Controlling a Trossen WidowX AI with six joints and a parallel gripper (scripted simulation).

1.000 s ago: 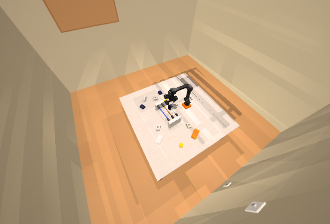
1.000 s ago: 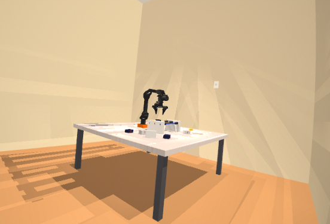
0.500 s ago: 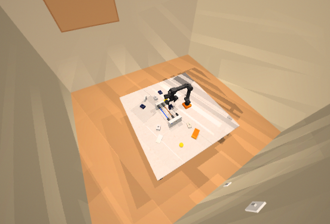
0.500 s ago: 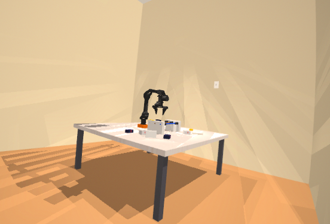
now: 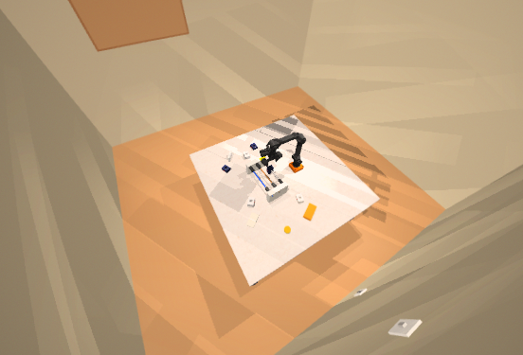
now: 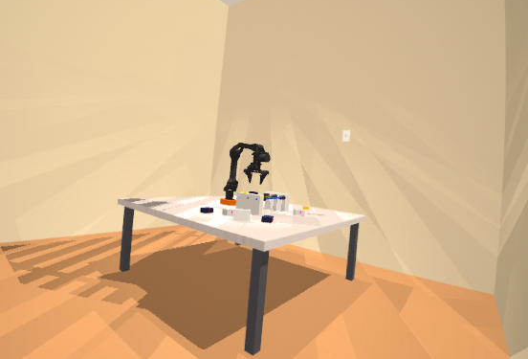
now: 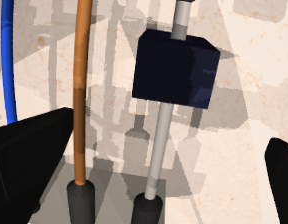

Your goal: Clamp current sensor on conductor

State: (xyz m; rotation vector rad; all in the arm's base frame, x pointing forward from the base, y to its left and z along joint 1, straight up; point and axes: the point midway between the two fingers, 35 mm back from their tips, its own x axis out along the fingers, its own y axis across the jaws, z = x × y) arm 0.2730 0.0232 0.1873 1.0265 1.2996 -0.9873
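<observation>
The black two-fingered claw (image 6: 256, 182) (image 7: 175, 133) hangs wide open (nothing in its grasp); at twelve o'clock in the wrist view, the dark-blue boxy sensor (image 7: 175, 70) surrounds the grey cable (image 7: 161, 145).

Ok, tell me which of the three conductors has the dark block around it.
The grey conductor, rightmost in the wrist view; the blue and orange ones pass through no block.

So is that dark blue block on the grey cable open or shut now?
Shut, it seems: in the wrist view the dark blue block looks like one closed body, the grey cable running in and out. Whether it latched, I cannot tell.
</observation>
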